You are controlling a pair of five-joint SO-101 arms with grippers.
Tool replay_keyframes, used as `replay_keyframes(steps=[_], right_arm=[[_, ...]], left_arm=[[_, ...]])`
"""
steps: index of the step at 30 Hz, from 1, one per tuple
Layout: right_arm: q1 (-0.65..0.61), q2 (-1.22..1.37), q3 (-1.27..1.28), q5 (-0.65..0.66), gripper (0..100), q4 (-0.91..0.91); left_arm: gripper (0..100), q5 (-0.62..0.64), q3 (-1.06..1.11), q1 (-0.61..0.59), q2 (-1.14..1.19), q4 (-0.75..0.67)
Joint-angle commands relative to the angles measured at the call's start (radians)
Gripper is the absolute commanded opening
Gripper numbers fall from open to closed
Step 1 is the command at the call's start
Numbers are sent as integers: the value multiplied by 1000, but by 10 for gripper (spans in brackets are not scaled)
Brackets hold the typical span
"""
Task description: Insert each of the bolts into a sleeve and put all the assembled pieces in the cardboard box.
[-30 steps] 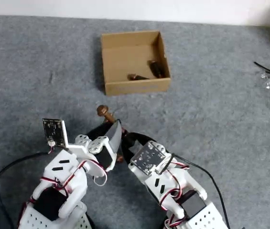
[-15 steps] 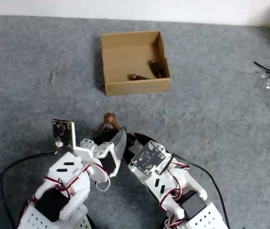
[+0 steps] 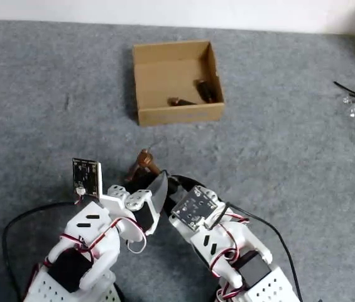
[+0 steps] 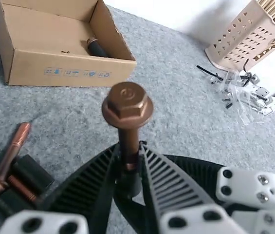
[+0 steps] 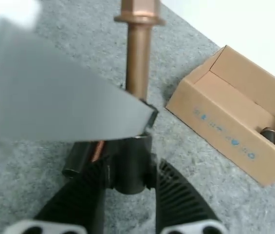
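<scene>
Left end effector [image 4: 129, 148] clamps the bolt [image 4: 127, 109], its shank seated in the sleeve [image 5: 130, 168] gripped by my right end effector [image 5: 129, 171]. Apparently two assemblies [image 3: 206, 90] lie in the cardboard box [image 3: 177, 115] ahead. A loose bolt [image 4: 9, 153] waits beside my left.

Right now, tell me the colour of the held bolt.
The bolt is coppery brown; left wrist view.

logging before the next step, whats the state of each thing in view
bolt: upright, head up, gripped at the shank, lower end at the sleeve
sleeve: upright, held under the bolt
left gripper: fingers shut on the bolt
right gripper: fingers shut on the sleeve
cardboard box: open, two assembled pieces inside
loose bolt: lying flat beside spare sleeves
</scene>
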Motion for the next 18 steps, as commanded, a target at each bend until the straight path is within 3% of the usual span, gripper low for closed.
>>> replay_keyframes(steps=[1, 5, 13, 18], right_arm=[[16, -15, -4, 14, 5, -41], [16, -15, -4, 14, 5, -41], [19, -15, -4, 14, 5, -41], [21, -15, -4, 14, 5, -41]], left_arm=[[4, -6, -8, 21, 13, -3], [42, -5, -12, -50, 13, -5], [495, 3, 22, -84, 13, 2], [527, 3, 28, -93, 13, 2]])
